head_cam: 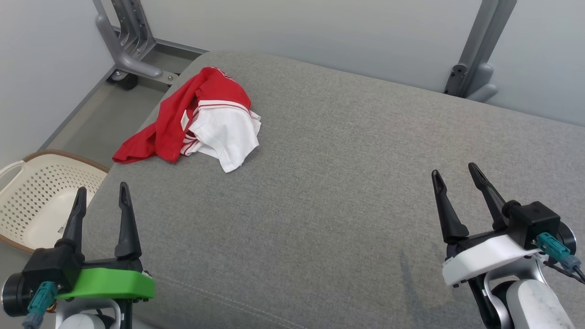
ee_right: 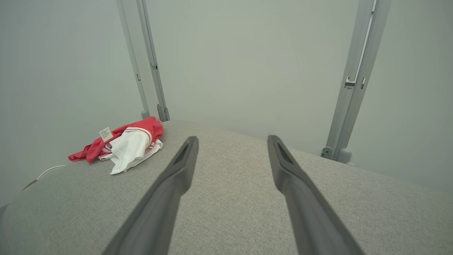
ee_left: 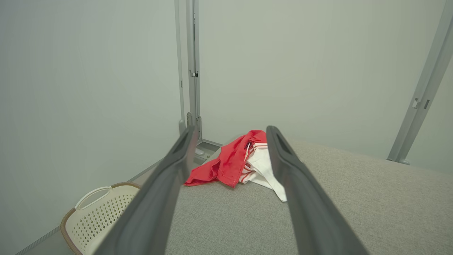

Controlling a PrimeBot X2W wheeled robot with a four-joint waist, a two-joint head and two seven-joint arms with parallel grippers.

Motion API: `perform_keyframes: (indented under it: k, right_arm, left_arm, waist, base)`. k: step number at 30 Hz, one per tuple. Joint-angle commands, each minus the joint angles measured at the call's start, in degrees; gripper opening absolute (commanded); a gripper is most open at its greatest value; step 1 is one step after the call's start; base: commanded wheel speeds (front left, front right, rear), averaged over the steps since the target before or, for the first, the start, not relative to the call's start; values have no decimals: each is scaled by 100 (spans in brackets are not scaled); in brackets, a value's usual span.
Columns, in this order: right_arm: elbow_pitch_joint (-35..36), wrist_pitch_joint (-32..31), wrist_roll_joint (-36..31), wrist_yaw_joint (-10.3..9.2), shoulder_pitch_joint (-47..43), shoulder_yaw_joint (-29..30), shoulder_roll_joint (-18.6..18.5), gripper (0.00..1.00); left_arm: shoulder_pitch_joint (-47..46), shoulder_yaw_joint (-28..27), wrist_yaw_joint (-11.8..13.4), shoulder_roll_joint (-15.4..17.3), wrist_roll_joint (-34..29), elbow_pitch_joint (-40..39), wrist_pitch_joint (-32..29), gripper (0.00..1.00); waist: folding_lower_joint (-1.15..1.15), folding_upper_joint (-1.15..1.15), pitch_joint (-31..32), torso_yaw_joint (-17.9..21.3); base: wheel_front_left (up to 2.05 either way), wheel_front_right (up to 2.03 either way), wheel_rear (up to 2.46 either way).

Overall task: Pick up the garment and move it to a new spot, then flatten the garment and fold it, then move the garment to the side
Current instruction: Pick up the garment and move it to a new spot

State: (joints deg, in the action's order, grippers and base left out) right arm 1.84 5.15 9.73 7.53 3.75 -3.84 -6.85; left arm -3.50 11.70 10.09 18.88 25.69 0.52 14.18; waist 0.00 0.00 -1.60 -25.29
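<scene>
The left pincer (head_cam: 103, 186) hangs over the near left corner of the grey cushion (head_cam: 347, 183), its two dark fingers spread wide and released, grasping nothing. The right pincer (head_cam: 453, 168) hangs over the cushion's near right side, likewise spread and empty. Neither touches the garment (head_cam: 196, 119). That red and white piece lies crumpled near the cushion's far left corner, well apart from both pincers and closer to the left one. Its red part trails toward the left edge, its white part lies toward the middle, and a small white label shows on it. A cream perforated basket (head_cam: 36, 196) stands on the floor just beside the cushion's left edge. Grey metal posts (head_cam: 480, 50) rise beyond the far edge.
</scene>
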Motion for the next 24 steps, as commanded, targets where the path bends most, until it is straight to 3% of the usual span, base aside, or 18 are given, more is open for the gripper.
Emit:
perform_keyframes:
  k: [1,10,17,24]
  right_arm:
    - [-27,34,3,-8,11,-3,-3,100]
    - [77,-43,1,-8,158,-90,-85,100]
    - [342,-208,-89,-8,509,-292,-180,100]
    - [482,-270,-93,-8,824,-378,-297,100]
  left_arm:
    - [-75,6,27,-7,58,22,16,100]
    - [-422,32,-9,-105,31,1,54,100]
    - [-1307,-98,-97,-207,27,160,77,100]
    - [-2395,-89,-439,-255,209,1091,-13,100]
  waist:
    - [0,0,4,-6]
    - [0,0,-247,168]
    - [0,0,-872,796]
    - [0,0,-1526,1349]
  base:
    - [0,0,0]
    - [0,0,0]
    - [0,0,0]
    - [0,0,0]
